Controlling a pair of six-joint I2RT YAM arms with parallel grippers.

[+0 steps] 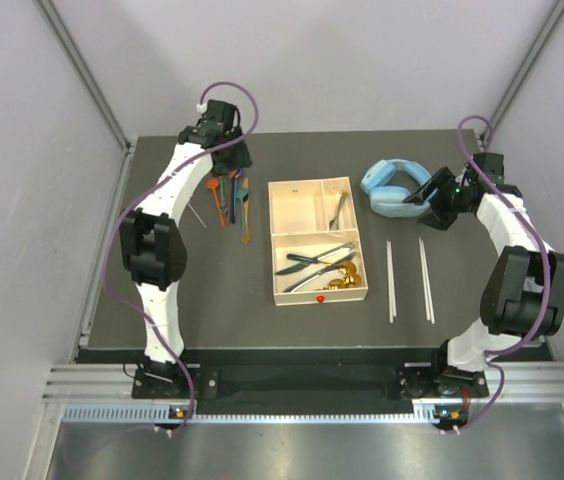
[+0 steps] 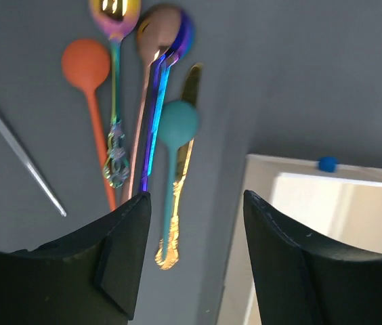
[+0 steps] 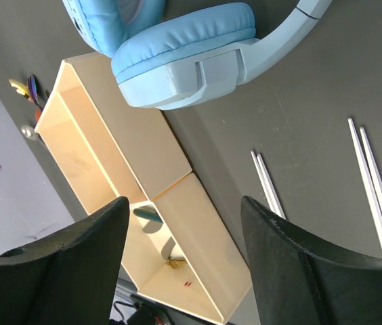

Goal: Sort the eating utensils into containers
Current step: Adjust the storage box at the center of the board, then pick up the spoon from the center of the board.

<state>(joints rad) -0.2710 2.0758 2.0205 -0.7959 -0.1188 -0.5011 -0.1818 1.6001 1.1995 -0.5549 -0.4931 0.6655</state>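
Left jaws stand apart and empty over the bench (image 1: 212,300), close to the coloured spoons (image 2: 177,122) lying left of the cream tray (image 1: 272,250).
Right jaws, also apart and empty, hang by the light-blue headphones (image 3: 177,61); dark-handled cutlery (image 1: 307,262) and gold spoons (image 1: 342,281) fill the tray's large section, with chopsticks (image 1: 391,280) on the bench to its right.

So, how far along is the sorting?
Partly done. Dark cutlery and gold spoons lie in the tray's large section, with one piece in a small one. Nothing is in hand: the left gripper hangs open over the coloured spoons, and the right gripper is open by the headphones. Left to do: those spoons, a thin stick beside them, and the chopsticks right of the tray.
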